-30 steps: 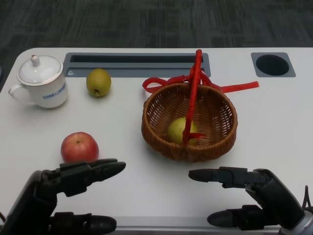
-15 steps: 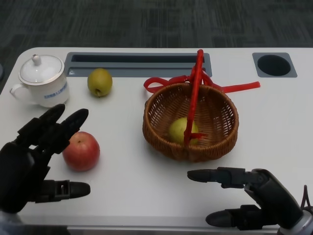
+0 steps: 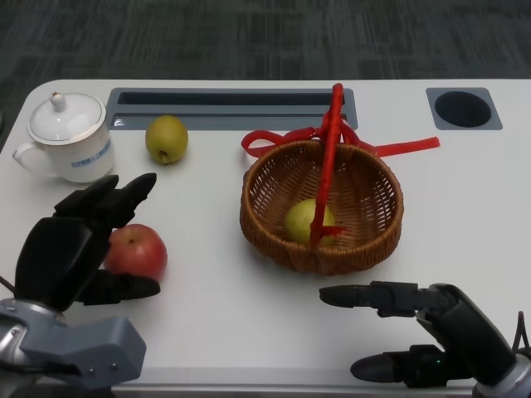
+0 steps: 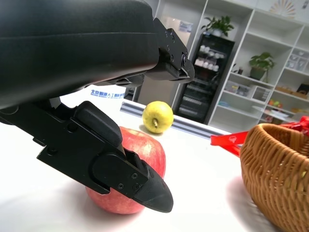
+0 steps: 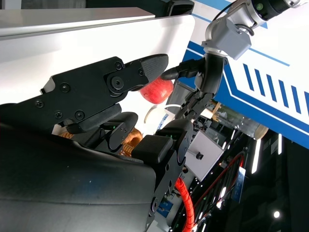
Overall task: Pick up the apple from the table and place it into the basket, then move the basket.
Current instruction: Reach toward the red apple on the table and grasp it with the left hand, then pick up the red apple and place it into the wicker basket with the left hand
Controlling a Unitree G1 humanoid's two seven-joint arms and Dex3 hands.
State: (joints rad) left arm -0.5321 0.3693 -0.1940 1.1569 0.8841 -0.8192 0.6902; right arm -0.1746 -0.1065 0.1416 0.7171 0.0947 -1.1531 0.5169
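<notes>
Writing: blue print on the white lidded mug, far left of the table; too small to read. No other labels legible.

Left hand: set over the red apple from its outer side, fingers spread past the fruit's far edge, thumb low at its near side. In the left wrist view the thumb lies across the apple's front, possibly touching; the upper fingers arch above it with a gap. Hand wide, not closed on the fruit.

Right hand: low at the near right edge, fingers apart, holding nothing, pointing toward the table's middle.

Apple sits on the table, near left, well apart from the basket.

Basket: wicker, centre-right, red handle upright, red ribbon trailing behind. A yellow-green fruit lies inside. A second one stands beside the mug.

Open room: bare tabletop between apple and basket, and between basket and right edge. Grey slot along the far edge; round hole at far right.
</notes>
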